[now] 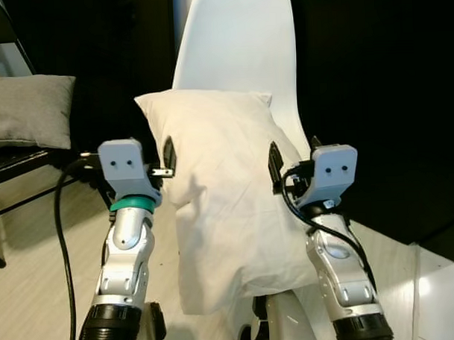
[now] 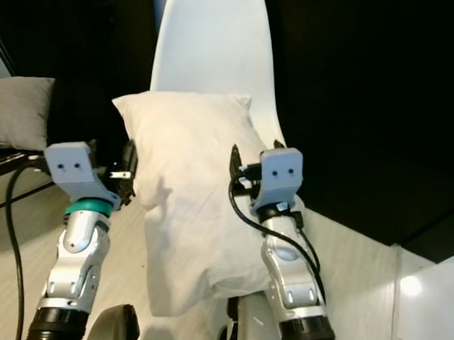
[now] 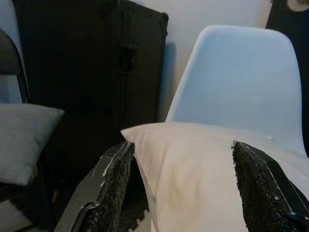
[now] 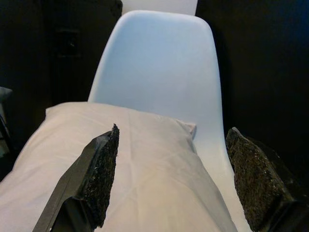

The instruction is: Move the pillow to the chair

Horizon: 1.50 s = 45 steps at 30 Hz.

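The left tool (image 1: 168, 163) is raised at the pillow's left edge, its black fingers (image 3: 110, 186) spread apart, one on the outer side of the pillow's corner and the other over the fabric. The right tool (image 1: 275, 167) is raised at the opposite edge, its fingers (image 4: 96, 179) likewise parted, with the cloth lying between and below them. Whether either tool actually presses the fabric is hard to tell; the two flank the pillow from both sides.

The cream pillow (image 1: 220, 200) stands upright between them, leaning against the back of the white chair (image 1: 241, 43), its lower end hanging down past the front of the seat toward the robot's body. Its top corners reach roughly a third of the way up the chair's backrest.

Behind the chair is a dark black case (image 3: 87, 72). Off to the robot's left, a grey cushion (image 1: 27, 110) rests on a black-framed chair (image 1: 14, 166). The floor (image 1: 37, 281) is pale wood.
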Motion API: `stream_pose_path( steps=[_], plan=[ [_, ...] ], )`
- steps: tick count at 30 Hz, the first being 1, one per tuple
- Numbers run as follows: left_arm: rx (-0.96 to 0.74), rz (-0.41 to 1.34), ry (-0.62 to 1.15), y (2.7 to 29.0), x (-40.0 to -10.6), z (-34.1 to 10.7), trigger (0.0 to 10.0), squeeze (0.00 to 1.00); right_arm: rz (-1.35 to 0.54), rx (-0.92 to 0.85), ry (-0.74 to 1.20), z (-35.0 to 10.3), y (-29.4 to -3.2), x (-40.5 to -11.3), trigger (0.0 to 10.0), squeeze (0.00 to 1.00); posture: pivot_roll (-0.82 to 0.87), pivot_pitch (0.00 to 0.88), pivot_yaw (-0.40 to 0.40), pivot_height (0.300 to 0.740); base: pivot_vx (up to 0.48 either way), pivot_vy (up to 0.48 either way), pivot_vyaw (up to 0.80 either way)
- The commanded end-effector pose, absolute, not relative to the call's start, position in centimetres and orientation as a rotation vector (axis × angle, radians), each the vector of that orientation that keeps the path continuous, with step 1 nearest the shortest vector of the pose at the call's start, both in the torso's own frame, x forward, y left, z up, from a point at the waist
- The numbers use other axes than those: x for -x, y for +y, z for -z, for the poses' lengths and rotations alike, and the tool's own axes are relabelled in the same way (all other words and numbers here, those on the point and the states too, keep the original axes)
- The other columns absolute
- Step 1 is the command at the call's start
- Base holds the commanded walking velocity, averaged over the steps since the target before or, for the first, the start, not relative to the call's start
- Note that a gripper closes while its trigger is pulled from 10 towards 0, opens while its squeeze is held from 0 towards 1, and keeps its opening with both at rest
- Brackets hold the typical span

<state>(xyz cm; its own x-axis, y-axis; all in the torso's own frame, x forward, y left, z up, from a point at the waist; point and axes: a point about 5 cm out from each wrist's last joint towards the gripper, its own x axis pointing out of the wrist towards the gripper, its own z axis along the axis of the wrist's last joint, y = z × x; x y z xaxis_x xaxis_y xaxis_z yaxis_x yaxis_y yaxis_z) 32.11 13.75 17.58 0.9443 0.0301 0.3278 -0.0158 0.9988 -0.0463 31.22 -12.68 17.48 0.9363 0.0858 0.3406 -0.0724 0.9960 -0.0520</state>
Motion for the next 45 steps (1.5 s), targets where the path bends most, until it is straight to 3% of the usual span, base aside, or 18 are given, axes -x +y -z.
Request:
stream_pose_path(
  steps=[1,32,45],
  plan=[
    [0.015,-0.003,-0.304,13.3,-31.8,-16.9,10.0,0.00,-0.087,0.041,-0.307,-16.8,-12.7,-31.4,10.0,0.00,-0.05,0.053,-0.042,0.625,0.000,0.000,0.00],
    [-0.034,0.061,-0.219,12.2,-31.5,-15.8,10.0,0.00,-0.012,-0.013,-0.188,-15.0,-13.6,-31.4,10.0,0.00,-0.04,0.045,-0.023,0.739,0.000,0.000,0.00],
    [-0.011,0.060,-0.191,12.4,-31.4,-15.2,10.0,0.00,-0.090,-0.020,-0.152,-14.2,-12.4,-31.2,10.0,0.00,-0.03,0.021,-0.024,0.740,0.000,0.000,0.00]
  ],
)
